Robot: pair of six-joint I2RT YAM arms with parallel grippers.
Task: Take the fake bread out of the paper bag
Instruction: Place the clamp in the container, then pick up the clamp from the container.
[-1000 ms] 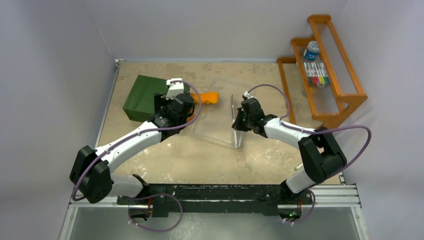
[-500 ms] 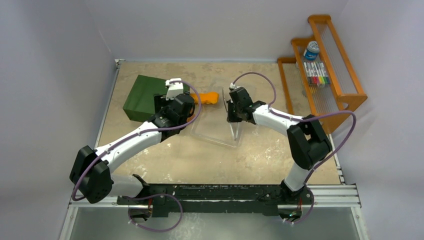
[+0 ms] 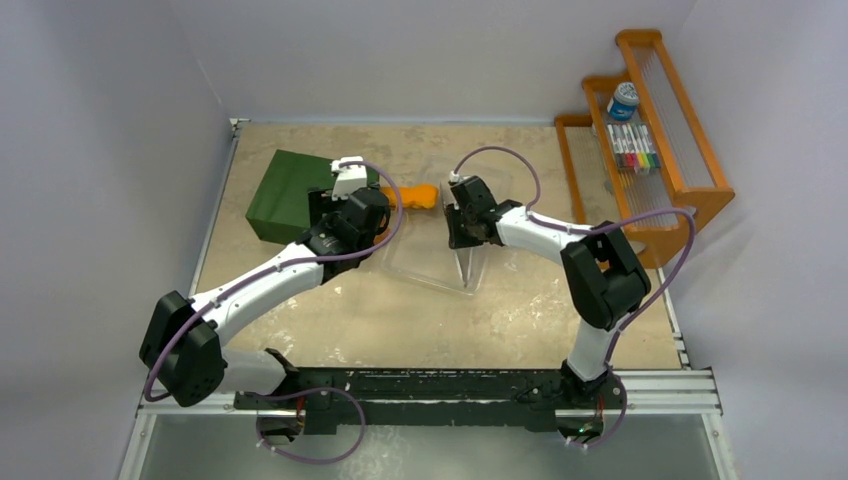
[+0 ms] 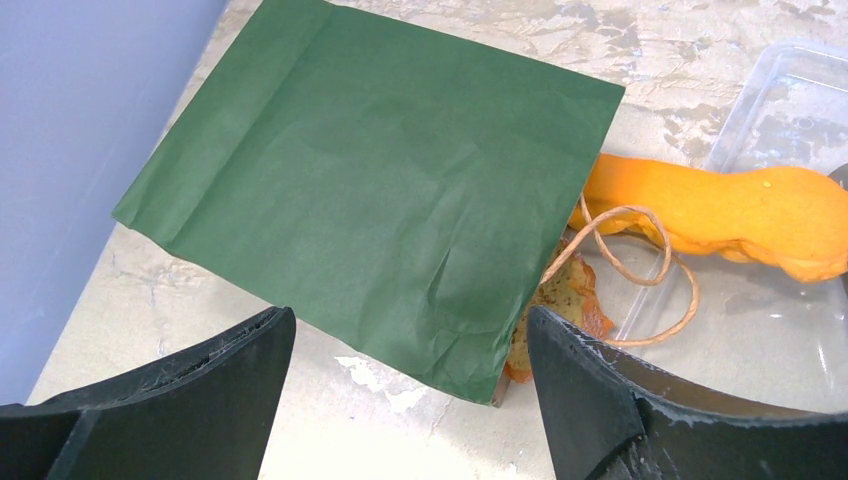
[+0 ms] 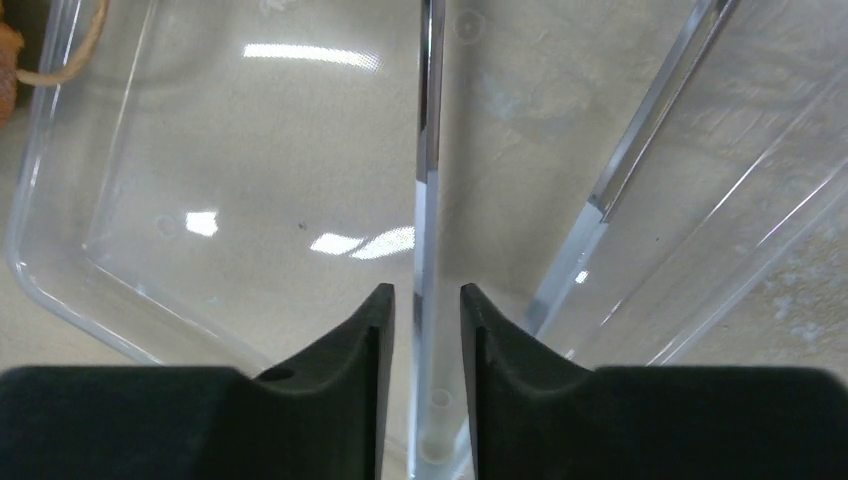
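Green paper bag (image 3: 288,195) lies flat on the desk (image 3: 400,322), orange fake bread (image 3: 420,194) poking from its mouth onto the clear tray (image 3: 425,255). Left wrist: left jaws gape wide above the bag; a crusted slice (image 4: 562,300) sits at the mouth, where the string handle (image 4: 632,250) could snag a pull. Right wrist: right jaws sit open around one arm of thin tongs (image 5: 428,150) over the tray, and these might slip.

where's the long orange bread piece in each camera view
Top external: the orange bread piece sits mid-picture, just right of the green paper bag.
Left wrist: right side, poking from the bag's mouth over the clear plastic tray.
Right wrist: not clearly in it; only an orange sliver at the top-left edge.
Shared landmark: that tray, seen in all three views.
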